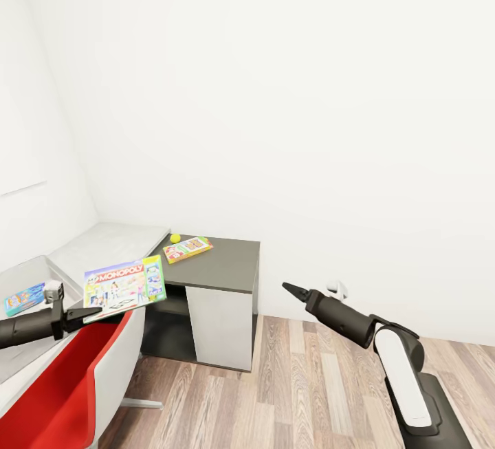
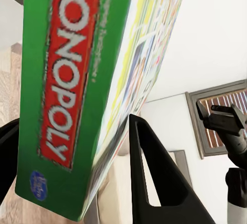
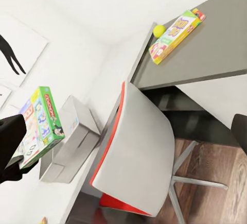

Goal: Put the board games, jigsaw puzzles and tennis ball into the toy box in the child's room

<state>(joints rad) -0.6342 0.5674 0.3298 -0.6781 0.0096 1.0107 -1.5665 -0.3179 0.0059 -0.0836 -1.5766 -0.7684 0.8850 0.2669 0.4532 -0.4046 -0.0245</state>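
At the left of my head view, my left gripper (image 1: 86, 313) pinches the Monopoly board game (image 1: 124, 289) by its lower edge, one finger on each face, so the box stands out tilted above the red chair (image 1: 75, 380). Just beyond it the grey toy box (image 1: 27, 271) sits on the pale table (image 1: 110, 241), with a blue game (image 1: 24, 298) already lying inside.

My worry is the grip: the hold is narrow and near one edge, so I judge a quick swing could let the box pivot or slip out and drop onto the chair or the floor (image 1: 309, 380). I also think its far corner could catch the bin's wall if I lower too early.

My left arm reaches forward, low and nearly level. My right arm (image 1: 385, 346) is bent at the elbow, its gripper (image 1: 290, 289) pointing left over the floor and carrying nothing; I cannot tell whether its fingers are together.

On the dark cabinet (image 1: 220, 263), well apart from the bin, lie the tennis ball (image 1: 175, 238) and, just beside it, another colourful flat box (image 1: 188, 249).
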